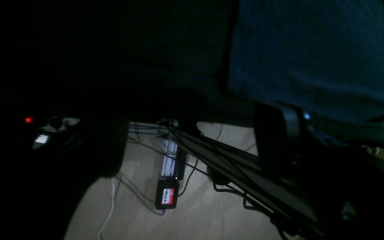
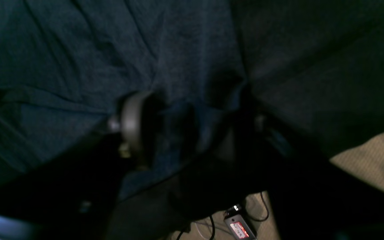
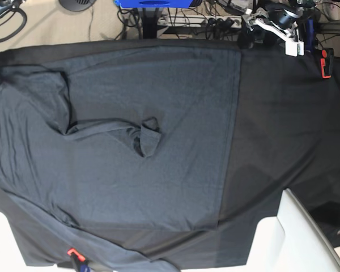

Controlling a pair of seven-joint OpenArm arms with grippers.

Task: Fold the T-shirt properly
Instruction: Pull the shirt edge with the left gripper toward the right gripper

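Two claws hang at the worktop's (image 3: pixel 283 130) edge. Across its black cloth (image 3: pixel 277 102) the T-shirt (image 3: pixel 153 164) lies spread, one sleeve cuff folded onto its middle. In the right wrist view the right claw (image 2: pixel 185 126) stands with a fold of the shirt's edge bunched between its jaws (whether they pinch it I cannot tell). In the left wrist view the left claw (image 1: pixel 192 146) gapes wide with nothing between its jaws, just past the shirt's hem, cables (image 1: pixel 212 160) on the floor (image 1: pixel 138 213) below.
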